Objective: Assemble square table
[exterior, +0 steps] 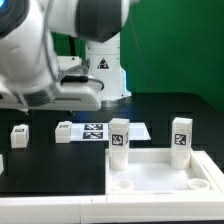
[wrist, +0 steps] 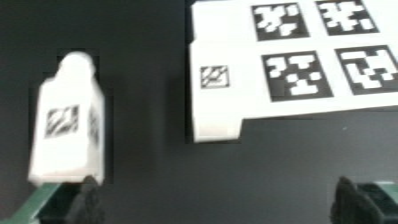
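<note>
Tabletop panel (exterior: 160, 172) lies nearest, with two upright legs (exterior: 118, 137) at its far rim. Beyond, loose legs (exterior: 65, 131) lie by the marker board (exterior: 97, 130). The gripper (wrist: 214, 203), jaws wide and empty, hovers above them. Leg pickup seems in hand, needing centring on one, descent, closing.

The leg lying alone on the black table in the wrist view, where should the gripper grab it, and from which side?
Probably by its middle, pinching the two long side faces, coming straight down from above. The leg lies flat, long and narrow, with bare table along both long sides, so the open gripper can straddle it.
</note>
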You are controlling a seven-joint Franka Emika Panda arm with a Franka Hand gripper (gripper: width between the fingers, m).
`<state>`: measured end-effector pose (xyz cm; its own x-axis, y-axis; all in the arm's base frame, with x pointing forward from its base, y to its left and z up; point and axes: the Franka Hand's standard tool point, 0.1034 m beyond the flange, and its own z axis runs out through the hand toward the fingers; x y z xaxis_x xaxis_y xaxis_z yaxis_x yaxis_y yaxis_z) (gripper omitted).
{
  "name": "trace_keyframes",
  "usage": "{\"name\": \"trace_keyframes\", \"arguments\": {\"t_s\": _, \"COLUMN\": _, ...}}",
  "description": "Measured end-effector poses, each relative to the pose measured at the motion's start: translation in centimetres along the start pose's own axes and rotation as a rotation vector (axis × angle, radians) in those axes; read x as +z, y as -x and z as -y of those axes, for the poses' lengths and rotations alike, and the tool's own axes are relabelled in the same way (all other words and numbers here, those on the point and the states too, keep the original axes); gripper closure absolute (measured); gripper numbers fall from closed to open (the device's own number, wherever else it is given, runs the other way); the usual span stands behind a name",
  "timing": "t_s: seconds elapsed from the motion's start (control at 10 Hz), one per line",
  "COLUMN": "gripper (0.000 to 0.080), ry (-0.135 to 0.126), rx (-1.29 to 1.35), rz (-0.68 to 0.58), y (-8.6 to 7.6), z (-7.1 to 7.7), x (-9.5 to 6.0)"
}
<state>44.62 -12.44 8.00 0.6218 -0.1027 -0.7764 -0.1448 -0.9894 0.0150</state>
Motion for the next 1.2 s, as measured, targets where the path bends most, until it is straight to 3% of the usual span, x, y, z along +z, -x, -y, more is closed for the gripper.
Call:
{"name": "trace_keyframes", "arguments": {"t_s": 0.1, "gripper": 0.0151, "ry": 0.014, "rx": -0.028, "rz": -0.013, "y": -0.4, "z": -0.1, "x": -0.5}}
{"name": "trace_keyframes", "arguments": {"t_s": 0.4, "gripper": 0.0151, "ry": 0.017, "rx": -0.032, "rz": -0.013, "y": -0.5, "z": 0.1, "x": -0.4}}
{"name": "trace_keyframes", "arguments": {"t_s": 0.6, "gripper": 0.0151, "ry": 0.011, "rx": -0.027, "rz": 0.008, "y": -0.8, "z": 0.2, "x": 2.9}}
{"name": "trace_keyframes", "arguments": {"t_s": 1.0, "gripper": 0.0151, "ry": 0.01, "rx": -0.018, "rz": 0.017, "y": -0.8, "z": 0.1, "x": 3.4}}
{"name": "trace_keyframes", "arguments": {"t_s": 1.2, "gripper": 0.0151, "ry": 0.009, "rx": 0.003, "rz": 0.07, "y": 0.1, "z": 0.7, "x": 6.0}}
